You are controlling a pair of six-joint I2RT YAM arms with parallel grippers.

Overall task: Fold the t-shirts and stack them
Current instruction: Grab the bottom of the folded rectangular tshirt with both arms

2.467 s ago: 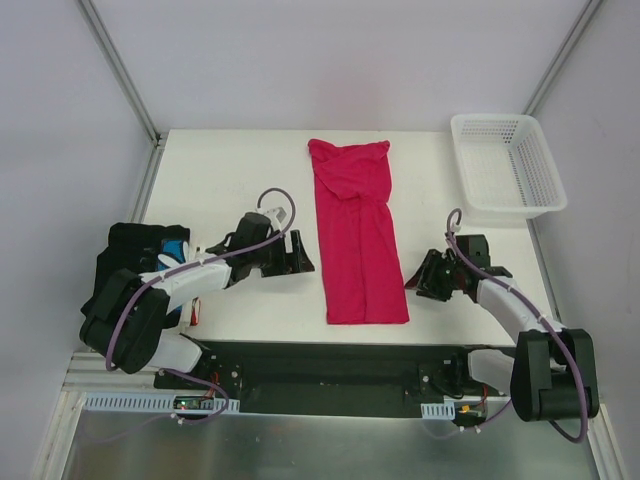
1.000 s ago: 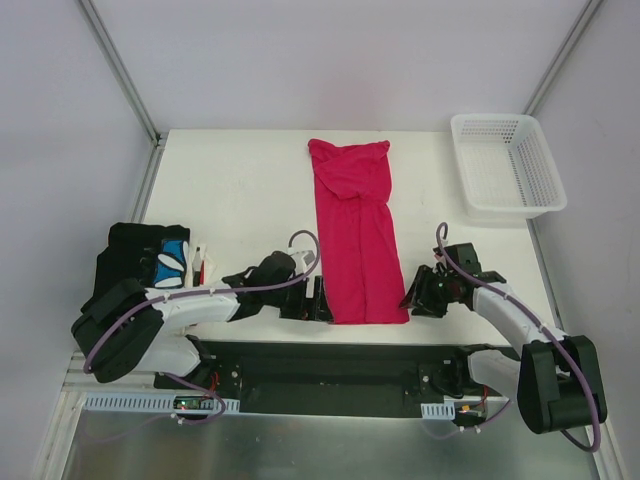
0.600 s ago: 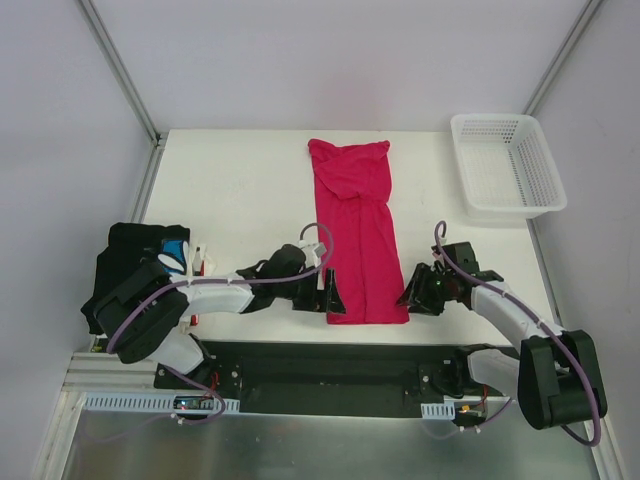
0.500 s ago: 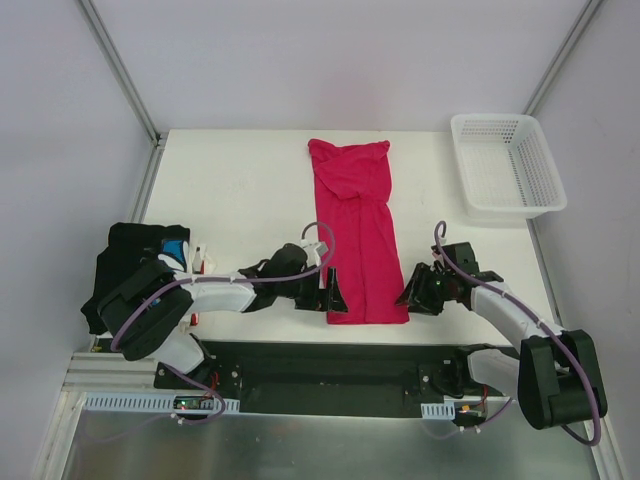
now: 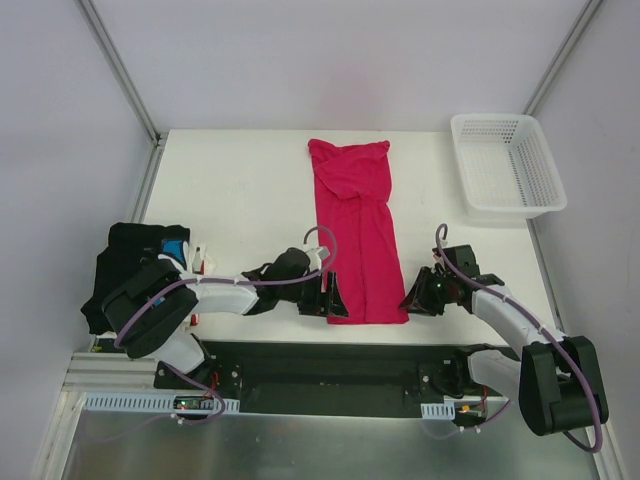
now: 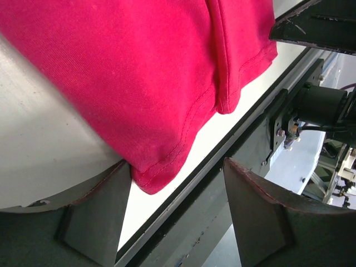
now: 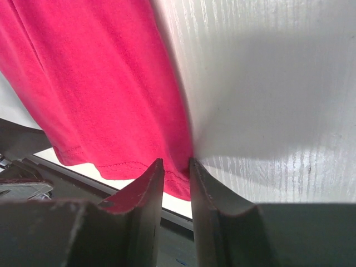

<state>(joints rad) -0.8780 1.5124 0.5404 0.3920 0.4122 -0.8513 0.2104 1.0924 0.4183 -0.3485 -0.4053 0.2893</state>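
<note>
Crimson-pink cotton: the pink tee [image 5: 355,235] lies mid-table [image 5: 230,190] as a long narrow strip, sides already folded in, collar end far, hem at the near edge.

Both arms are low at the hem, one per near corner. This fits a lengthwise fold, where lifting both corners together carries the hem evenly toward the collar.

Left gripper [image 5: 330,297]: jaws well apart and straddling the near-left corner [image 6: 153,181]. One finger touches the cloth edge and the other stands clear over the table lip. No grip yet.

Right gripper [image 5: 410,299]: jaws narrow, with the fingers [image 7: 147,189] still slightly open around the near-right hem. Red cloth fills the slit between them.

Judgement: the grasp is not made yet, and both sides have to close before any lift or the strip will skew.

The black tee [image 5: 130,255] sits bundled at the table's left edge, showing blue-and-white print. It is probably the stack site. The basket [image 5: 510,211] is at the far right, well apart.
</note>
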